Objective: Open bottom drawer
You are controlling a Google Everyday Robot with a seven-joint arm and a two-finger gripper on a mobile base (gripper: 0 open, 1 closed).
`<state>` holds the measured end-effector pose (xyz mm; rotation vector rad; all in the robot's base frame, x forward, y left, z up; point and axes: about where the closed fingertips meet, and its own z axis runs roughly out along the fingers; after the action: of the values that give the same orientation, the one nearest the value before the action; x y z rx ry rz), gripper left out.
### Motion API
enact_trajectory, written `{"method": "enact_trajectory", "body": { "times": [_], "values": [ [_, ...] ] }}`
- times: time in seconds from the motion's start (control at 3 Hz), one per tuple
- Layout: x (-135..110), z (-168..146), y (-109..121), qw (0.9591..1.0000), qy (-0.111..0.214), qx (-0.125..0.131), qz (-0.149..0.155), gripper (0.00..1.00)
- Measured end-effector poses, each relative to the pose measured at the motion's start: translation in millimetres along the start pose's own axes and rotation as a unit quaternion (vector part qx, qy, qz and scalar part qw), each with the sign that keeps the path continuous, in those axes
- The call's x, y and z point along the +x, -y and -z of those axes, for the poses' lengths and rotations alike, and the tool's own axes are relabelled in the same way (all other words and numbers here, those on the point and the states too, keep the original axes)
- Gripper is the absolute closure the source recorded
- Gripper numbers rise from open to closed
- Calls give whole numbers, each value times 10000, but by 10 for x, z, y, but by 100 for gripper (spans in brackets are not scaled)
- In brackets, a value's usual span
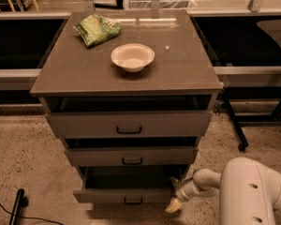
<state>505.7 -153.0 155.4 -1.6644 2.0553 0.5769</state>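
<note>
Bottom drawer point(103, 195): lowest of three; front stands partly out of the cabinet, one end just beside the gripper point(174, 204).
Gripper: low near the floor, at that front corner; spread wide; whether starting to close cannot be told.
Handling: judged rigid, sliding on runners; a steady straight pull should suffice.
Grip point: black bar handle point(133, 201), mid-front, along the front from the gripper.

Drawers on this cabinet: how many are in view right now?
3, stacked: the top drawer under the cabinet top, the middle drawer below it, and the bottom drawer lowest. The end effector sits by the bottom drawer's right front corner. No others show.
</note>
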Motion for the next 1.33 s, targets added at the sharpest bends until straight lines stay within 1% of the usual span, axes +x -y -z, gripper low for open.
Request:
{"method": "enact_trajectory", "body": {
  "times": [0.33, 0.67, 1.0, 1.33],
  "values": [
    [-18, 2, -47, 9999, -58, -57, 68, 50],
    [-69, 3, -251, 9989, -340, -109, 310, 72],
    [-108, 15, -403, 9970, -524, -166, 550, 68],
    [-102, 5, -405, 9969, -528, -168, 554, 44]
  ]
}}
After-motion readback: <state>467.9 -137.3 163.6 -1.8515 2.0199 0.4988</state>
